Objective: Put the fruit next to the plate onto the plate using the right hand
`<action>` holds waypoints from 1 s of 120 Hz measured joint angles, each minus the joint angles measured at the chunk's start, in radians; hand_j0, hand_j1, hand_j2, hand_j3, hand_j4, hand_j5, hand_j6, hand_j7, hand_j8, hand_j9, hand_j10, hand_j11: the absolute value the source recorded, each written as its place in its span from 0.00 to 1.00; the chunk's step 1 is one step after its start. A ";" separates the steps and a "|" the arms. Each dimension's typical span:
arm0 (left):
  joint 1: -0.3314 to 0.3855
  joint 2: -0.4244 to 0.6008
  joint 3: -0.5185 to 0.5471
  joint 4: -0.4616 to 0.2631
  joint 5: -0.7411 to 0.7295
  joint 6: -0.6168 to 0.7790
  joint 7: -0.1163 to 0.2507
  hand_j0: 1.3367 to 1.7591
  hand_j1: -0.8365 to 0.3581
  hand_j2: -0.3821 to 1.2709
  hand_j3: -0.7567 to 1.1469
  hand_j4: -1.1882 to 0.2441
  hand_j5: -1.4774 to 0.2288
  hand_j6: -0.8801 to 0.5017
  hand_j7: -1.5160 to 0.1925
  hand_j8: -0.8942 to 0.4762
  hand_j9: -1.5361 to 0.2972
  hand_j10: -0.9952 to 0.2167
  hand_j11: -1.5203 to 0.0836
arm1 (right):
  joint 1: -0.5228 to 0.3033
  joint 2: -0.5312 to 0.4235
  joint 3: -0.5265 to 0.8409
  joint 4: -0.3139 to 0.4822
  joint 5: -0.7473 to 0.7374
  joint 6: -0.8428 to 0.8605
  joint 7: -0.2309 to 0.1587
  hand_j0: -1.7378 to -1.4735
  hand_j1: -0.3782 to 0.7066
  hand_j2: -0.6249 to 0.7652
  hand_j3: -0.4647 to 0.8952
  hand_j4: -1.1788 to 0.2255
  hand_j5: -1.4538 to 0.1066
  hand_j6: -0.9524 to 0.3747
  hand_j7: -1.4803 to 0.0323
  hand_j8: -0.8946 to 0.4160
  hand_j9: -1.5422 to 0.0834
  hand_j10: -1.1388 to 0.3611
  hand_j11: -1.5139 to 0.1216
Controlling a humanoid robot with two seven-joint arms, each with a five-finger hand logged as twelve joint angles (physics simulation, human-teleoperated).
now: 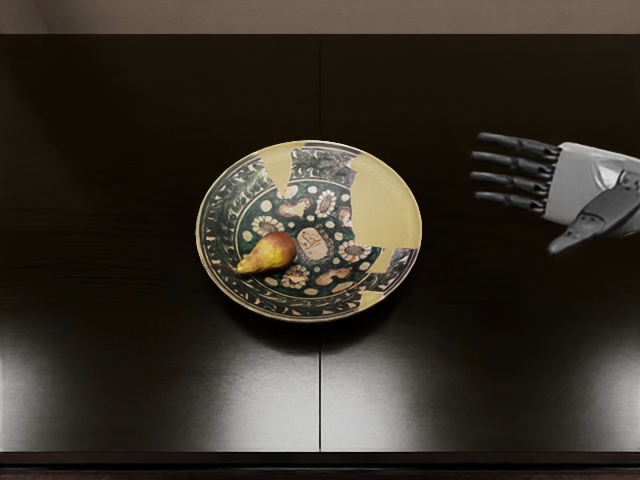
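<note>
Dark, glossy counter [120,350], with a thin seam [320,400] running front to back down its middle and passing under the plate. The round plate [385,205] sits near the counter's centre. It has a dark green painted pattern with pale flower-like figures, broken by plain yellow patches along its upper and right sides. The pear [267,254], yellow with a reddish blush, lies on its side on the plate, in the lower left part of the painted well. Its narrow end points left toward the rim, and the whole fruit is within the rim. My right hand [575,185] comes in from the right edge, well apart from the plate and level with its upper half. My fingers [515,143] are stretched out straight toward the left, slightly fanned, stacked one above another in this view. The thumb [585,228] sits lower, angled down and left. They grip nothing. I cannot tell the hand's height above the counter.
</note>
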 joint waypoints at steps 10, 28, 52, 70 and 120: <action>0.009 0.000 0.000 0.002 0.000 0.000 0.000 0.76 0.99 0.23 0.40 0.83 0.87 0.64 0.89 0.65 0.84 0.82 0.95 | -0.001 -0.008 -0.001 -0.003 0.000 0.000 0.000 0.30 0.05 0.45 0.34 0.82 0.91 0.70 0.96 0.67 0.93 0.74 0.91; 0.020 0.000 0.000 0.002 0.000 0.000 0.000 0.76 0.99 0.23 0.40 0.83 0.87 0.64 0.89 0.65 0.84 0.82 0.95 | 0.001 0.000 -0.001 -0.007 0.000 0.000 0.000 0.30 0.05 0.45 0.34 0.82 0.91 0.70 0.96 0.67 0.93 0.74 0.91; 0.025 0.000 0.000 0.002 0.000 0.000 0.000 0.76 0.99 0.23 0.40 0.83 0.87 0.64 0.89 0.65 0.84 0.82 0.95 | 0.006 0.009 -0.001 -0.010 0.000 0.000 0.000 0.30 0.05 0.45 0.34 0.82 0.91 0.70 0.96 0.67 0.93 0.74 0.91; 0.025 0.000 0.000 0.002 0.000 0.000 0.000 0.76 0.99 0.23 0.40 0.83 0.87 0.64 0.89 0.65 0.84 0.82 0.95 | 0.007 0.010 0.000 -0.011 0.000 0.000 0.000 0.30 0.05 0.45 0.34 0.82 0.91 0.70 0.96 0.67 0.93 0.74 0.91; 0.025 0.000 0.000 0.002 0.000 0.000 0.000 0.76 0.99 0.23 0.40 0.83 0.87 0.64 0.89 0.65 0.84 0.82 0.95 | 0.008 0.011 0.000 -0.011 0.001 0.000 0.000 0.30 0.05 0.45 0.34 0.82 0.91 0.70 0.96 0.67 0.93 0.74 0.91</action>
